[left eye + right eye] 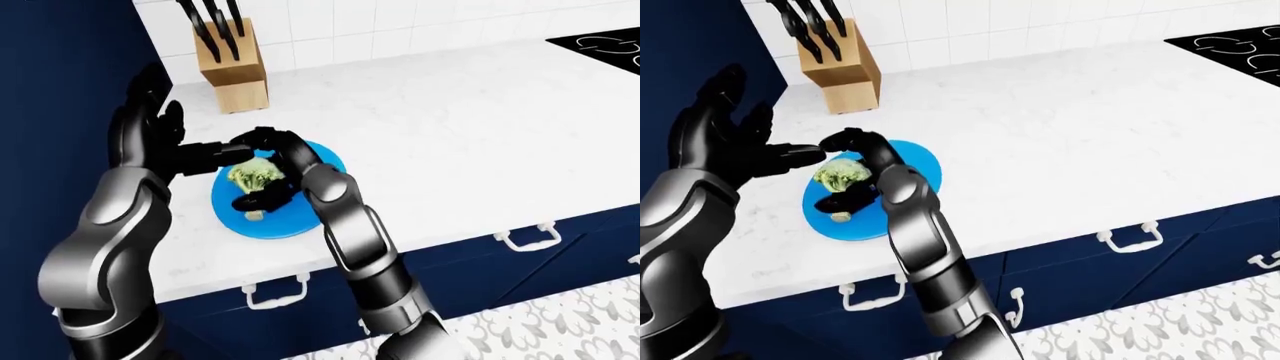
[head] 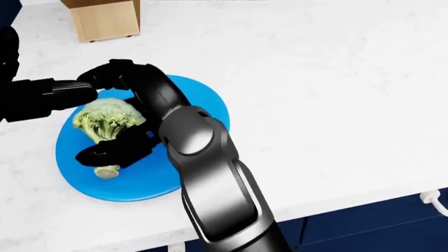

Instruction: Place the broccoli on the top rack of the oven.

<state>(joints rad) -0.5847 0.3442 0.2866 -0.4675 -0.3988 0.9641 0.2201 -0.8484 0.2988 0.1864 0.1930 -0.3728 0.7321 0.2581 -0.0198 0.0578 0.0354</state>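
Observation:
The broccoli (image 2: 105, 121) lies on a blue plate (image 2: 143, 181) on the white counter (image 2: 322, 105), stalk end toward the bottom of the head view. My right hand (image 2: 85, 118) reaches over it from the right. Its fingers (image 2: 115, 73) arch above the crown with a strip of blue showing between, and the thumb (image 2: 112, 149) lies across the stalk. The broccoli still rests on the plate. My left hand (image 1: 740, 146) hovers open just left of the plate, one finger (image 2: 49, 94) pointing toward the right fingertips. No oven is in view.
A wooden knife block (image 1: 232, 67) stands beyond the plate against the tiled wall. A black cooktop (image 1: 605, 45) sits at the top right. A tall dark blue cabinet (image 1: 60, 75) bounds the counter on the left. Drawers with white handles (image 1: 525, 236) run below the counter edge.

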